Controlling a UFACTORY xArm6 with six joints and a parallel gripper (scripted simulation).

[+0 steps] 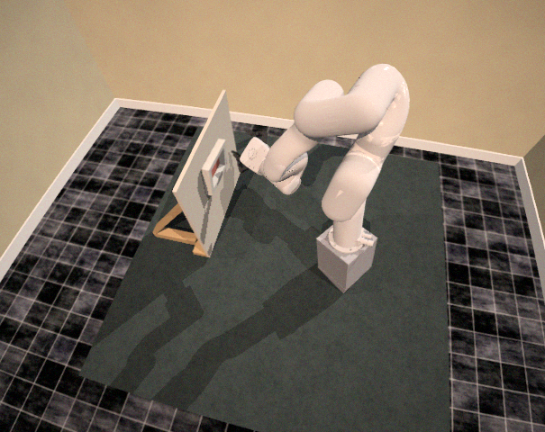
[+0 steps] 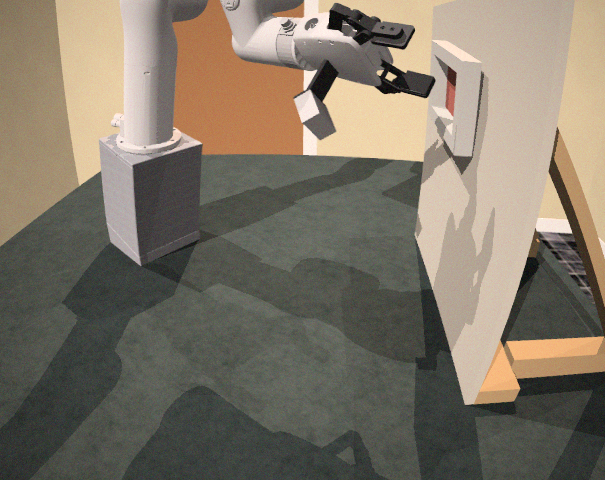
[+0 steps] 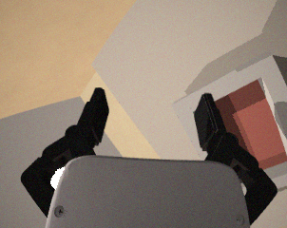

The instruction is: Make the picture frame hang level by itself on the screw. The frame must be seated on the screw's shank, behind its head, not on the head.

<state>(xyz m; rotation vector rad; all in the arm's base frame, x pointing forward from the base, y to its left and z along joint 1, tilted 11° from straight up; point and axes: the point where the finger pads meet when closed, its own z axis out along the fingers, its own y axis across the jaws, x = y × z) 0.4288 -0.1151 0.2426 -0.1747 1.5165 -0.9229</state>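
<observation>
The picture frame (image 1: 209, 175) (image 2: 467, 108) (image 3: 243, 78), white with a red picture, is against the front face of the upright pale board (image 1: 220, 112) (image 2: 462, 206) (image 3: 158, 47). It looks upright and about level in the top and exterior views. The screw is hidden, so how the frame sits on it cannot be told. My gripper (image 1: 238, 161) (image 2: 419, 60) (image 3: 152, 101) is open and empty, in front of the board and beside the frame. In the wrist view its right finger overlaps the frame's near edge; whether they touch cannot be told.
A wooden stand (image 1: 169, 233) (image 2: 560, 356) props the board from behind. The arm's grey base block (image 1: 344, 265) (image 2: 152, 196) stands on the dark green mat (image 1: 379, 348) (image 2: 271, 335). A small white block (image 2: 315, 116) sticks out below the wrist.
</observation>
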